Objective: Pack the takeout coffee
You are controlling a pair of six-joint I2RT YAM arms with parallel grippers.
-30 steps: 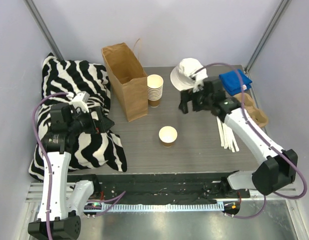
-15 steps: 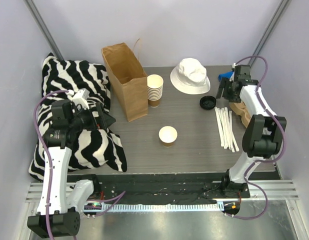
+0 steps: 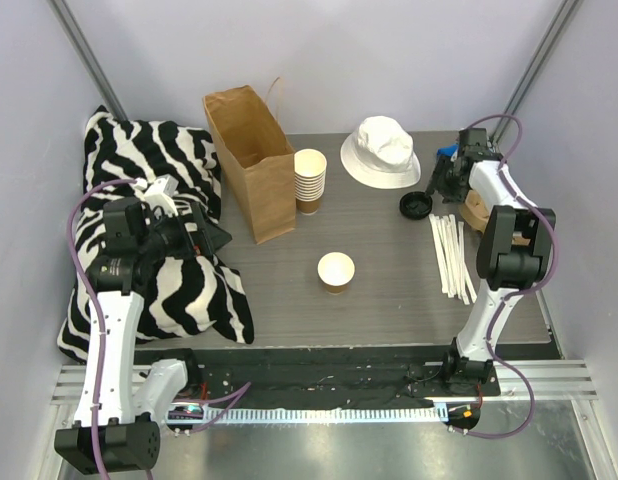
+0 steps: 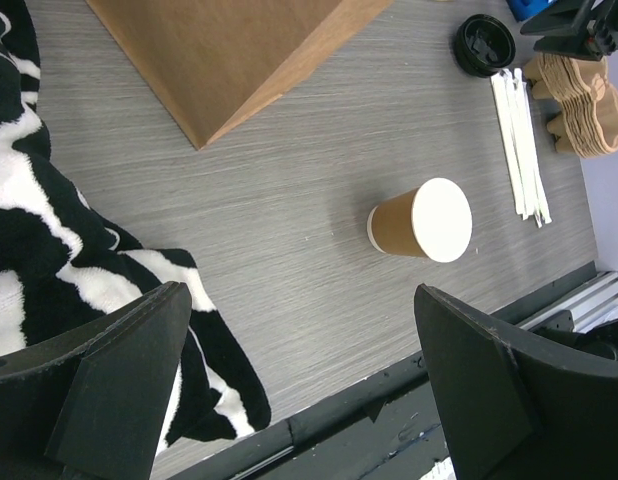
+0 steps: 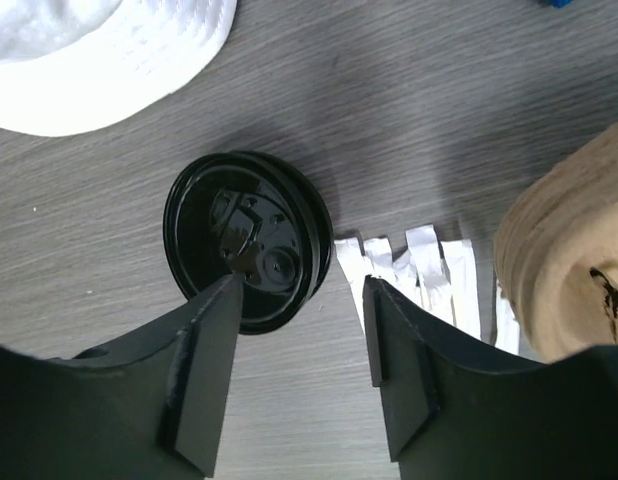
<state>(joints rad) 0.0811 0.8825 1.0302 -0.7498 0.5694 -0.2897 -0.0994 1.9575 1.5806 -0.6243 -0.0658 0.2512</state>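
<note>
Hovering over the black-and-white zebra-striped pillow (image 3: 149, 150), the left gripper (image 4: 299, 295) has its fingers spread wide, holding nothing. Ahead of it and to its right, the small brown-and-cream paper cup (image 4: 421, 220) stands upright and lidless on the grey wood-grain table (image 4: 289, 150), well apart from both grippers. The round black plastic lid (image 5: 214, 225) lies flat beneath the right gripper (image 5: 301, 290), whose fingers are partly parted: one over the lid, the other just outside its rim, above the white paper-wrapped straws (image 5: 424, 265). The tan moulded-pulp tray (image 5: 564, 255) sits just right of that finger.
</note>
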